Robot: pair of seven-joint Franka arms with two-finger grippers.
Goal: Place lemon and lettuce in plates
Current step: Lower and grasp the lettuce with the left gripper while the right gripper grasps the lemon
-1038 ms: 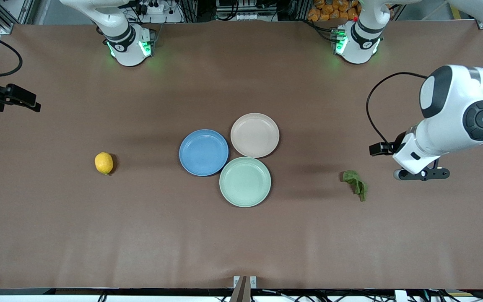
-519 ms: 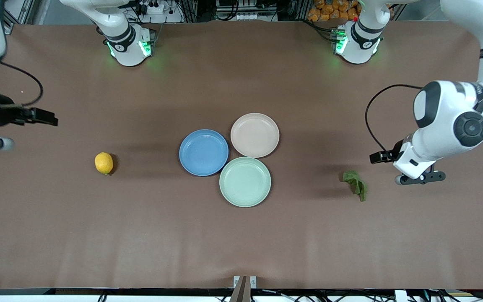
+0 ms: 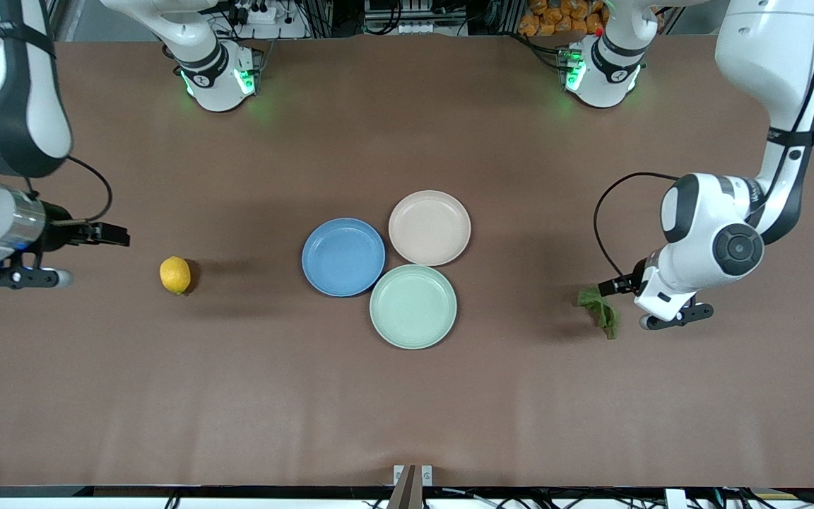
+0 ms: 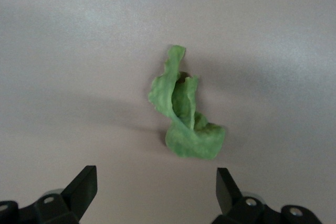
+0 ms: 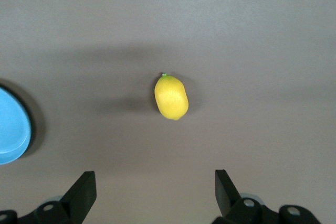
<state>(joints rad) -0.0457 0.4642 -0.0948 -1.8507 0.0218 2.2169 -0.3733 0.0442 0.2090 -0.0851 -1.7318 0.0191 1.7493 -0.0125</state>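
A: Front view first. What has changed against the earlier frames?

B: Both arms have closed in. The left gripper [image 3: 644, 300] has come toward the lettuce [image 3: 599, 309] and now hangs just beside it, at the left arm's end of the table. The right gripper [image 3: 61, 247] has swung in from the table edge and is near the lemon [image 3: 175, 274]. Lemon, lettuce and plates have not moved.

A: Take the blue plate [image 3: 343, 256] as the landmark.

B: The lemon lies well apart from it toward the right arm's end; the lettuce lies well apart toward the left arm's end. The beige-pink plate [image 3: 429, 227] touches it, slightly farther from the camera. The mint-green plate [image 3: 413, 306] touches it too, nearer the camera. The lettuce's long axis slants, its lower end nearer the camera.

A: Left wrist view?

B: Fingers [image 4: 81, 187] spread wide, nothing between them; the lettuce [image 4: 185, 114] lies on the brown table [image 4: 63, 51], crumpled, narrow tip pointing away from the fingers.

A: Right wrist view?

B: Fingers [image 5: 83, 192] also wide and empty. The lemon [image 5: 171, 97] points its green stem tip away from them; the blue plate's [image 5: 13, 127] edge shows.
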